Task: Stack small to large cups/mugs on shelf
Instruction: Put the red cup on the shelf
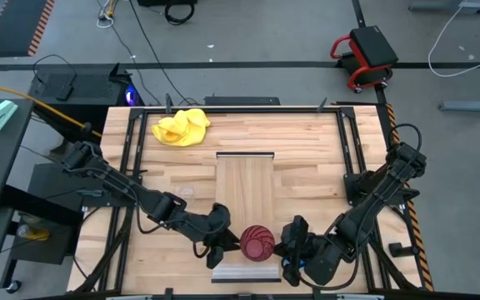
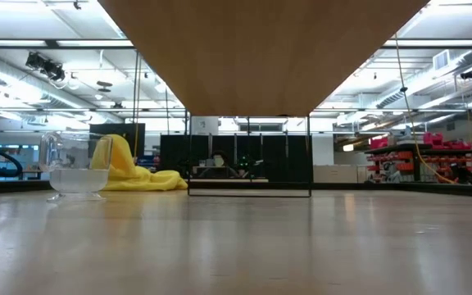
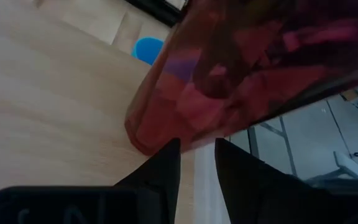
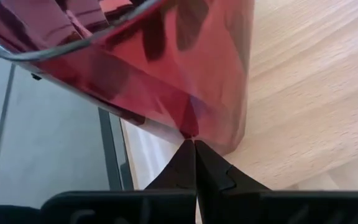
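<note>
The dark red tumbler [image 1: 257, 242] stands on the shelf [image 1: 244, 179] at its near end, between both grippers. The left gripper [image 3: 196, 163] has its fingers slightly parted at the base; the right gripper [image 4: 194, 163] looks pinched closed. Smooth, faceted walls seem slippery and rigid; take it mid-body.

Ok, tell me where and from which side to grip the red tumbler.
Grip the red tumbler across its side wall, near mid-height, coming in level from a flank. It appears to stand upright at the shelf's near end, mouth up, with no handle. The left gripper and right gripper flank it, so either could probably take it.
</note>
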Robot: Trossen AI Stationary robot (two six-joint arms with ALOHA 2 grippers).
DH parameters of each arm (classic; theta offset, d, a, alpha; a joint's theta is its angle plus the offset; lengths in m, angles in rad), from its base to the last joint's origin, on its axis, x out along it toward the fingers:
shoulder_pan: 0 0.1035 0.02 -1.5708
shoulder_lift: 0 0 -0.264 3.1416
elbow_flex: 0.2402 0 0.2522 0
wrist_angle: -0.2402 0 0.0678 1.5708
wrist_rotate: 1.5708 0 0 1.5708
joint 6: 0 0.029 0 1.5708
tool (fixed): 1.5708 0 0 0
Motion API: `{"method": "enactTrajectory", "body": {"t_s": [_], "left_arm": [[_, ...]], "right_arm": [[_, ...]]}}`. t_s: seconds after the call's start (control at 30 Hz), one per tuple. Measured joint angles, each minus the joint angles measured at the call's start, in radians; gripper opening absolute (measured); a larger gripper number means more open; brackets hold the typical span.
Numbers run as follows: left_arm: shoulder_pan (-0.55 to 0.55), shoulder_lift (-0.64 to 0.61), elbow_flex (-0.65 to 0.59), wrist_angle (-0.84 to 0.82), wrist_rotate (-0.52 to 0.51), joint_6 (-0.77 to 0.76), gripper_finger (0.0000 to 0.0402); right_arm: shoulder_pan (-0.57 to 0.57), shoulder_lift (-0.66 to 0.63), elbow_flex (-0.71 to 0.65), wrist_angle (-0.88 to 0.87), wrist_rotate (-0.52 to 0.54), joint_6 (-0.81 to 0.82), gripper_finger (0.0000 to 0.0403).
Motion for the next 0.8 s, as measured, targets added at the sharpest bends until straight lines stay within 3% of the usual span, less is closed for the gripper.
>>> {"method": "enactTrajectory", "body": {"t_s": [0.23,0.8], "left_arm": [[-0.004,-0.011,0.000,-0.153,-0.015,-0.047,0.0096],[0.014,-0.013,0.000,-0.089,-0.027,-0.038,0.0079]], "right_arm": [[0.002,-0.008,0.001,-0.098,0.036,0.059,0.0000],[-0.039,0.009,0.000,0.019,-0.035,-0.070,0.0000]]}}
